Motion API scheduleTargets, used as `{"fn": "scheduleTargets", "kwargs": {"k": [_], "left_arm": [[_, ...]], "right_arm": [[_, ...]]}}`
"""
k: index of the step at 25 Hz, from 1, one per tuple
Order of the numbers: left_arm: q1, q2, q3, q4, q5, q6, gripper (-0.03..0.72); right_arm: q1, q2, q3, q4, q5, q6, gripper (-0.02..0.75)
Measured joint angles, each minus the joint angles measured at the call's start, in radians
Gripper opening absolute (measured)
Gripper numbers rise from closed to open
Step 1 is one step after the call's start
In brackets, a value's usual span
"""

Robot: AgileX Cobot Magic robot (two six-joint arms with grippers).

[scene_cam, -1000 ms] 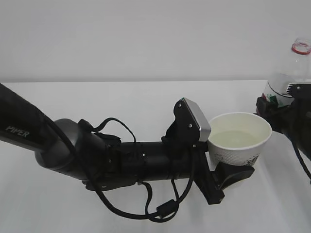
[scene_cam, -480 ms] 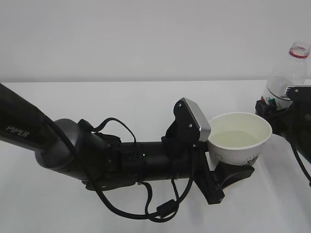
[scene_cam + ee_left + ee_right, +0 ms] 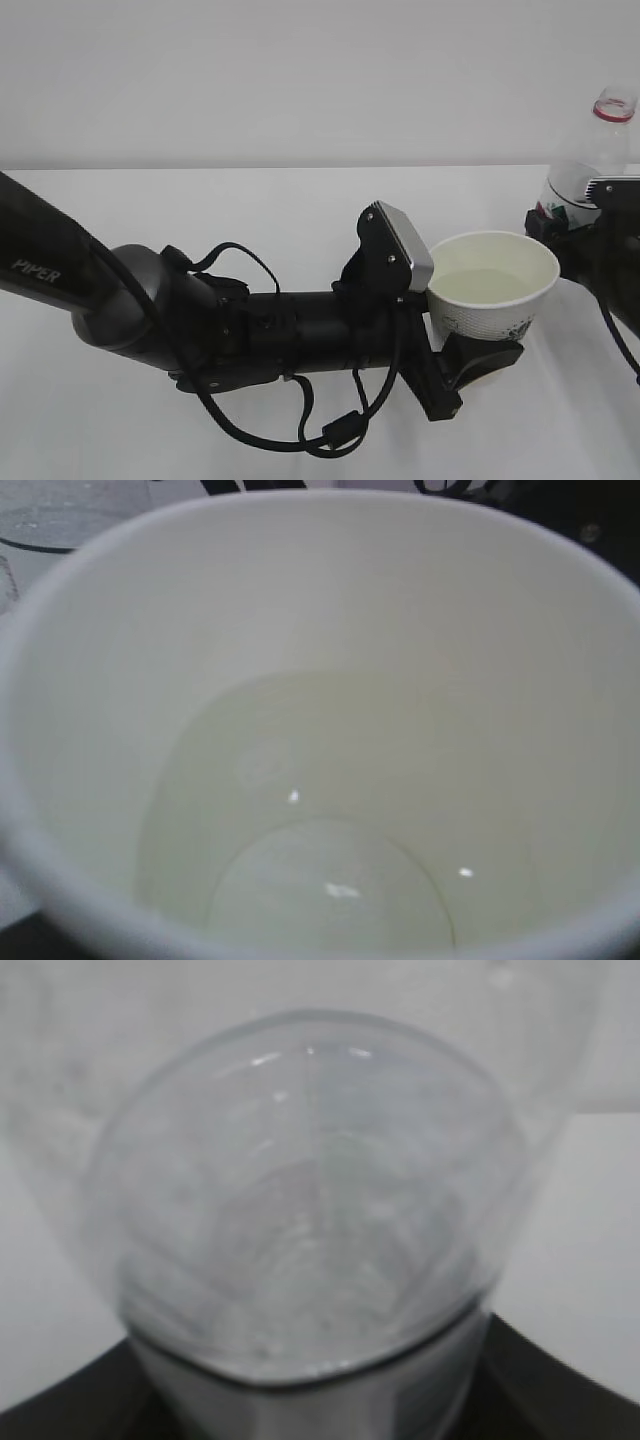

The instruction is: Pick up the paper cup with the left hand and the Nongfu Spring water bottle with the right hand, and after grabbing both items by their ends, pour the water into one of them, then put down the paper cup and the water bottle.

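Pouring done, by the look of it: black two-jawed left hand (image 3: 478,362) grips the water-filled small white tapered paper cup (image 3: 492,287) level above the white worktop's (image 3: 250,205) right half, while the black right hand (image 3: 590,240), near the right edge, clasps the clear red-labelled Nongfu Spring water bottle (image 3: 590,165) upright, ready for setting down.

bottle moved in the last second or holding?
Yes. The Nongfu Spring water bottle in the right claw has tipped back toward upright; its red neck ring has shifted left, away from the frame's right edge, in the exterior view.
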Motion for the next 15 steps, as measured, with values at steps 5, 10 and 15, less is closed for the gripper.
{"fn": "scheduleTargets", "kwargs": {"k": [5, 10, 15], "left_arm": [[0.000, 0.000, 0.000, 0.000, 0.000, 0.000, 0.507], [0.000, 0.000, 0.000, 0.000, 0.000, 0.000, 0.505], [0.000, 0.000, 0.000, -0.001, 0.000, 0.000, 0.503]], "right_arm": [[0.000, 0.000, 0.000, 0.000, 0.014, 0.000, 0.430], [0.000, 0.000, 0.008, 0.000, 0.018, 0.000, 0.430], [0.000, 0.000, 0.041, 0.000, 0.022, 0.000, 0.430]]}}
